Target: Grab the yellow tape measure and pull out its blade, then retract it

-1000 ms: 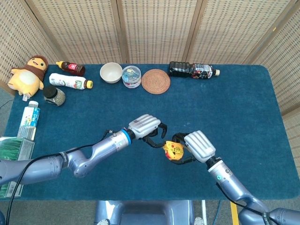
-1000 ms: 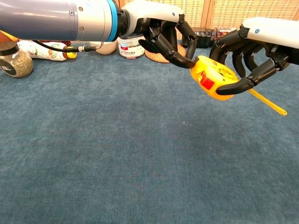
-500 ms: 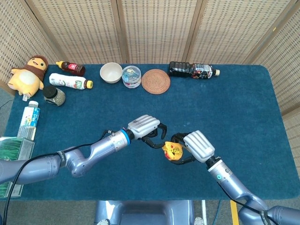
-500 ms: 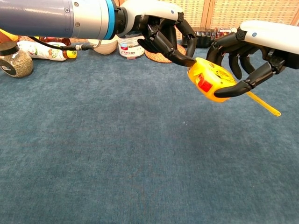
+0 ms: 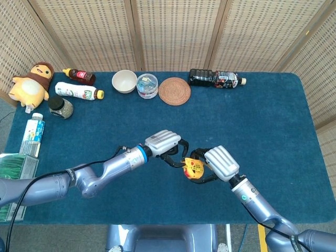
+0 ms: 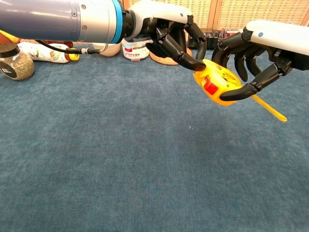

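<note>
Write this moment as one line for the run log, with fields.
right hand: holds yellow tape measure above table | left hand: fingertip touches case | blade: partly out

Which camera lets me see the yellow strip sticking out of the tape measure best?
The chest view. There the blade shows plainly as a thin yellow strip running out to the right from the yellow tape measure, which the right hand holds above the table. In the head view the tape measure is small and the right hand covers the blade.

Bare table [image 5: 273, 121] lay open from 1 through 6 o'clock of the hands — bowl [image 5: 124, 81], jar [image 5: 147, 86], coaster [image 5: 174, 91] crowded 12.
</note>
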Controlling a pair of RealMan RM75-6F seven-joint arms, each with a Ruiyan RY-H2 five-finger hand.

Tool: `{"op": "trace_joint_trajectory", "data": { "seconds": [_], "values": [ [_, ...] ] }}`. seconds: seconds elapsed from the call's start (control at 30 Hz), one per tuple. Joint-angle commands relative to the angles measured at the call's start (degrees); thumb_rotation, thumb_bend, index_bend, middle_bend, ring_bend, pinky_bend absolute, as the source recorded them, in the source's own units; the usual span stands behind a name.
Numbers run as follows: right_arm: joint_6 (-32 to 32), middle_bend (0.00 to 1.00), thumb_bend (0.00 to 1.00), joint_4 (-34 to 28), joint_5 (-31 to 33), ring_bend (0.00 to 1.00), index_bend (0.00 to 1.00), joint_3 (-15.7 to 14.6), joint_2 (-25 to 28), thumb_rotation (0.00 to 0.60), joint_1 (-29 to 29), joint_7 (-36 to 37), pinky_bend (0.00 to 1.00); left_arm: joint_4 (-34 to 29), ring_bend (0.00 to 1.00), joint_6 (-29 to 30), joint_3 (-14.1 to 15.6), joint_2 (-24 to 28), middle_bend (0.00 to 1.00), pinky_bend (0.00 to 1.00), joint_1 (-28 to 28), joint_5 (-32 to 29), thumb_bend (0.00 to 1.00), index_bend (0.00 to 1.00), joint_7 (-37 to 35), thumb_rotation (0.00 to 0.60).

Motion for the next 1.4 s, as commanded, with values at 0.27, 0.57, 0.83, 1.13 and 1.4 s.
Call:
{"op": "trace_joint_trajectory", "data": {
  "seconds": [0.27,0.57,0.83,1.13,1.4],
  "values": [
    [0.3,0.6,0.19,-0.7,-0.2,0.62,0.57,-0.2,0.4,0.431,-0.1,0.0,0.66,0.2,0.97,0.3,-0.1,0.2,1.0,1.0,-0.1,-0.1,0.27,0.51,-0.2,0.457],
    [0.0,0.6,0.19,-1.5,0.1,0.62,0.57,-0.2,0.5,0.432,0.0,-0.7,0.66,0.4,0.97,0.5,-0.1,-0.5,1.0,1.0,-0.6,-0.3,0.27,0.5,0.0,0.456],
    [0.1,0.6,0.19,-1.8,0.1,0.62,0.57,-0.2,0.5,0.43,0.0,-0.9,0.66,0.3,0.97,0.3,0.2,-0.3,1.0,1.0,-0.5,-0.4,0.27,0.51,-0.4,0.456],
    [0.3,0.6,0.19,-1.7,-0.1,0.62,0.57,-0.2,0.5,0.433,-0.1,-1.2,0.66,0.3,0.97,0.2,0.3,0.4,1.0,1.0,-0.4,-0.7,0.27,0.5,-0.4,0.456],
    [0.1,0.6,0.19,-1.8,0.1,0.62,0.57,-0.2,0.3,0.432,0.1,-1.8,0.66,0.3,0.97,0.3,0.1,-0.4,1.0,1.0,-0.6,-0.7,0.27,0.5,-1.0,0.456]
  ]
}}
